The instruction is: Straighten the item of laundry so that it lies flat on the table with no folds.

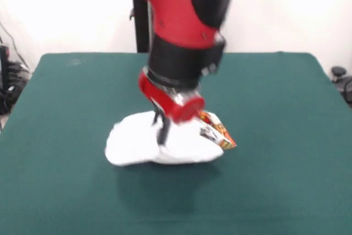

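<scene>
The item of laundry (pixel 137 141) is a small white garment held up in the air over the middle of the dark green table (pixel 286 136). A folded-up corner at its right shows red, orange and yellow print (pixel 220 130). My gripper (pixel 163 136) hangs from the red and black arm straight down onto the middle of the garment. Its dark fingers reach into the cloth, and the cloth seems pinched and drawn up around them. The garment's right part lies under the wrist and is partly hidden.
The pedestal's black post (pixel 142 23) stands behind the table's far edge. Cables and dark gear (pixel 8 81) sit off the table at the left, and a dark object (pixel 338 75) sits off it at the right.
</scene>
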{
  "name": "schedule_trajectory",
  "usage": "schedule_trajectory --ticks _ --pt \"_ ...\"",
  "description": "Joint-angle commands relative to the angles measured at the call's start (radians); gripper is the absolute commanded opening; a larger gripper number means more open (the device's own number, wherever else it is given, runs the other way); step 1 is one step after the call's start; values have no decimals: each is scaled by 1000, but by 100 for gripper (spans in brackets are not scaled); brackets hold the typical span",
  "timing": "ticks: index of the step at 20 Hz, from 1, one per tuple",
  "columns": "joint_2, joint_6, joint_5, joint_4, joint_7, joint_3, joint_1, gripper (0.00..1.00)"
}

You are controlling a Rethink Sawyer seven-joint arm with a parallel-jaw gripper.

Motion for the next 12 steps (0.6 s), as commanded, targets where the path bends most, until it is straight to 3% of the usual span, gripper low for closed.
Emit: schedule_trajectory --ticks 1,6,12 --pt "-253 123 12 333 -115 103 -67 0" --pt "-380 169 12 410 -179 134 -137 0" --pt "-475 275 -4 381 -201 143 -176 0"
